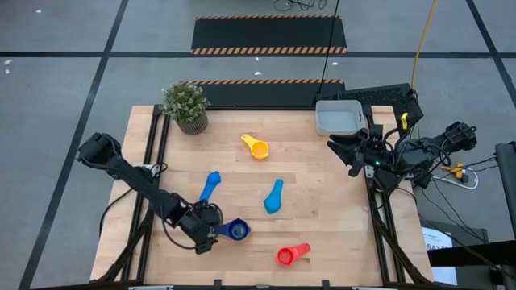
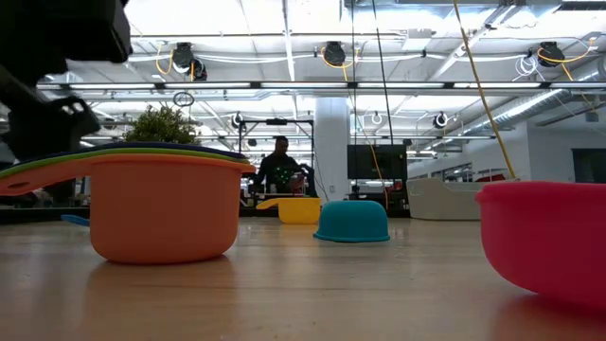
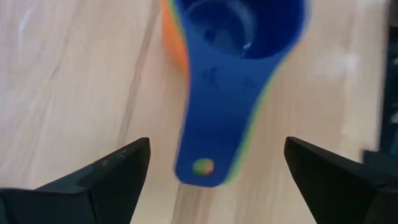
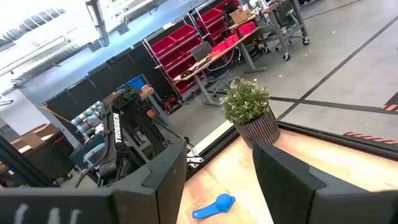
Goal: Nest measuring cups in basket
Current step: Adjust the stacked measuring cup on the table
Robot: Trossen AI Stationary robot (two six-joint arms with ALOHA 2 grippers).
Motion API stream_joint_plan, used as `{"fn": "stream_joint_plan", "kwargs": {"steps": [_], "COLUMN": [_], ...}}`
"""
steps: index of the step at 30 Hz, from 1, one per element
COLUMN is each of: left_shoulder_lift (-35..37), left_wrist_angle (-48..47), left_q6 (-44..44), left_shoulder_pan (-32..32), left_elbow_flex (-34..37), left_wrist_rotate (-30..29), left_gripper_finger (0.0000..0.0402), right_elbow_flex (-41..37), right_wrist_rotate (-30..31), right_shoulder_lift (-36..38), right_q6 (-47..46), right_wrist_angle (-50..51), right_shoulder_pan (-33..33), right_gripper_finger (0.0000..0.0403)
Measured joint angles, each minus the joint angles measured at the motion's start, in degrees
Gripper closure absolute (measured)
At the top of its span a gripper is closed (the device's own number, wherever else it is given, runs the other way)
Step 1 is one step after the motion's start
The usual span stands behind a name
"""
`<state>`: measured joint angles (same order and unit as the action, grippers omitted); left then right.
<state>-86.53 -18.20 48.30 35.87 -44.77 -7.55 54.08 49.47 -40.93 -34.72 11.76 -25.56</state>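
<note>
Low view alone: orange cup (image 2: 163,213) under the green and dark blue, left hand (image 3: 211,168) wide open, empty.

Past the parted jaws, a light blue measuring cup (image 4: 214,206) lies near a potted plant (image 4: 249,112).

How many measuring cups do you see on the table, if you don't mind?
7: yellow, two light blue mid-table, red at the near edge, and a nested stack of dark blue, green, orange.
</note>
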Motion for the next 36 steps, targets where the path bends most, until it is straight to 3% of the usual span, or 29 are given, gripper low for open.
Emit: {"fn": "stream_joint_plan", "kwargs": {"steps": [13, 29, 32, 36], "left_shoulder_lift": [-6.77, -6.79, -6.79, -6.79], "left_wrist_angle": [2.54, 5.44, 6.18, 6.53], "left_q6": [4.28, 7.51, 7.54, 7.98], "left_shoulder_pan": [-0.21, -0.21, -0.21, -0.21], "left_elbow_flex": [-0.07, -0.04, -0.02, -0.02], "left_wrist_rotate": [0.89, 1.92, 1.90, 1.80], "left_gripper_finger": [0.0075, 0.0267, 0.0286, 0.0282], "right_elbow_flex": [0.00, 0.00, 0.00, 0.00], "right_wrist_rotate": [0.00, 0.11, 0.02, 0.02], "right_shoulder_lift": [0.00, -0.02, -0.02, -0.02], "right_q6": [0.00, 1.39, 1.36, 1.36], "right_wrist_angle": [0.21, 0.55, 0.54, 0.54], "right_shoulder_pan": [0.02, 1.26, 1.65, 1.64], "right_gripper_finger": [0.0222, 0.0222, 0.0222, 0.0222]}}
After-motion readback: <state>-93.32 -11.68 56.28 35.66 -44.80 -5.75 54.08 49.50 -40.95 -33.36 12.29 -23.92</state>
